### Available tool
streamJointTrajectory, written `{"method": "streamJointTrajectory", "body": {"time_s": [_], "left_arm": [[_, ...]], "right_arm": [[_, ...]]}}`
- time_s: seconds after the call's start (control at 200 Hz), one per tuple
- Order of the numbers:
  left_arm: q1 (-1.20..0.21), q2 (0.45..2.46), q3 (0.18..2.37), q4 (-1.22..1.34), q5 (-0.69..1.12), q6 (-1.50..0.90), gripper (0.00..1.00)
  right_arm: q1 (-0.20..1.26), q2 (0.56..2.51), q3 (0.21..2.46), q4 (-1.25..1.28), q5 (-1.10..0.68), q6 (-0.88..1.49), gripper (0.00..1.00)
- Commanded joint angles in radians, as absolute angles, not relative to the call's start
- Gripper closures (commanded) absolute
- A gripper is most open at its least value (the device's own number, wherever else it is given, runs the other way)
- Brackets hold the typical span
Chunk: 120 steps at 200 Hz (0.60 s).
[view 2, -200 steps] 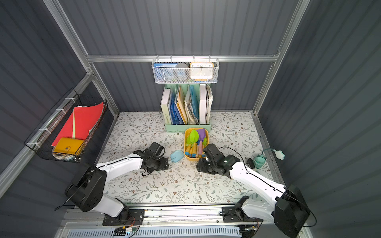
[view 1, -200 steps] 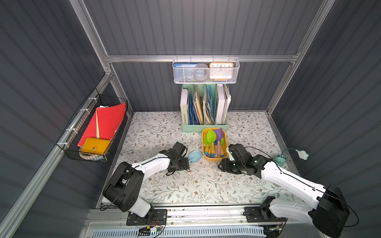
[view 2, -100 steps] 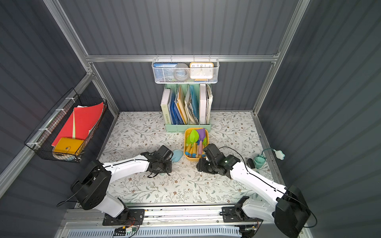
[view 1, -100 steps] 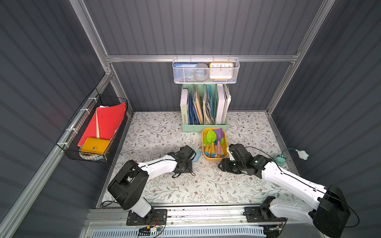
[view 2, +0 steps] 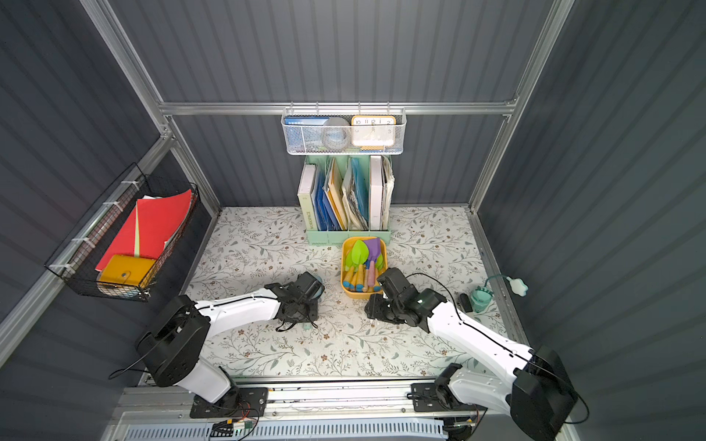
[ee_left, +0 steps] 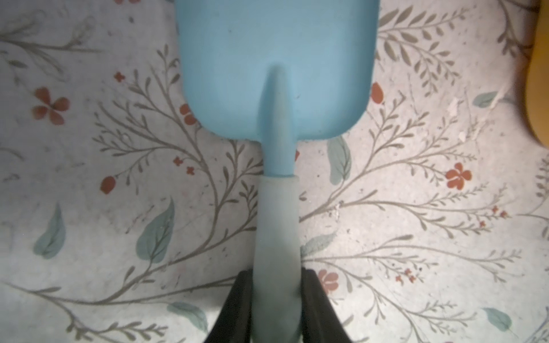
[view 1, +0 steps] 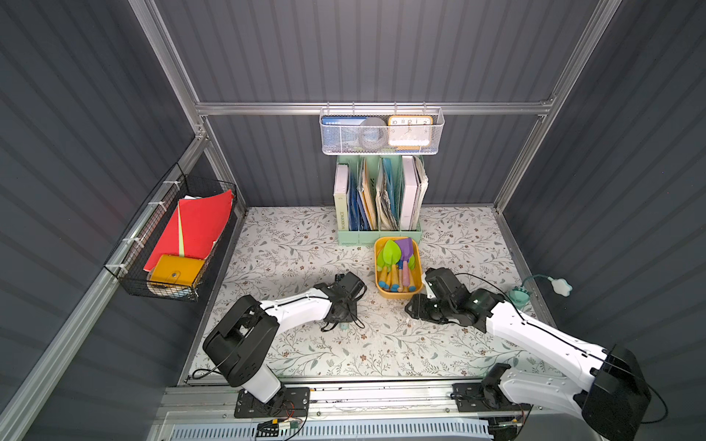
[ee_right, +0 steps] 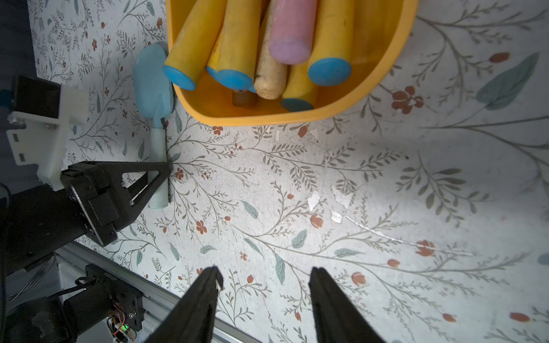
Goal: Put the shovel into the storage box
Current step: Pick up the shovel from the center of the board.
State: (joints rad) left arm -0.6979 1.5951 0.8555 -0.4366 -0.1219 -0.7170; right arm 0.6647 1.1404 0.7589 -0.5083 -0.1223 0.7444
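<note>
On the bench (ee_right: 356, 178), left of the storage box (ee_right: 267, 120): blue shovel (ee_left: 276, 74) lying with long axis front-to-back, blade rearward beside the box corner; left pincer (ee_left: 276, 279) clamped on its handle. The right pincer (ee_right: 264, 279) stands apart, empty. Box holds other shovels (view 1: 397, 263), handles frontward.

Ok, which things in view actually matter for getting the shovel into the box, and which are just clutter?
Job: blue shovel; left gripper, closed on its handle; yellow storage box, already holding other shovels.
Clutter: mint file rack; white mesh basket; black wire basket; teal cup; right gripper, open, empty.
</note>
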Motion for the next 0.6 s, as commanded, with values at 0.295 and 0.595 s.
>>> {"method": "streamJointTrajectory", "body": {"time_s": [0.295, 0.595], "left_arm": [[-0.702, 1.512, 1.025, -0.526, -0.112, -0.746, 0.97], [-0.703, 1.562, 1.212, -0.561, -0.101, -0.762, 0.98]], "right_arm": [[0.66, 1.039, 0.732, -0.558, -0.043, 0.752, 0.45], [0.632, 0.979, 0.732, -0.588, -0.036, 0.749, 0.44]]}}
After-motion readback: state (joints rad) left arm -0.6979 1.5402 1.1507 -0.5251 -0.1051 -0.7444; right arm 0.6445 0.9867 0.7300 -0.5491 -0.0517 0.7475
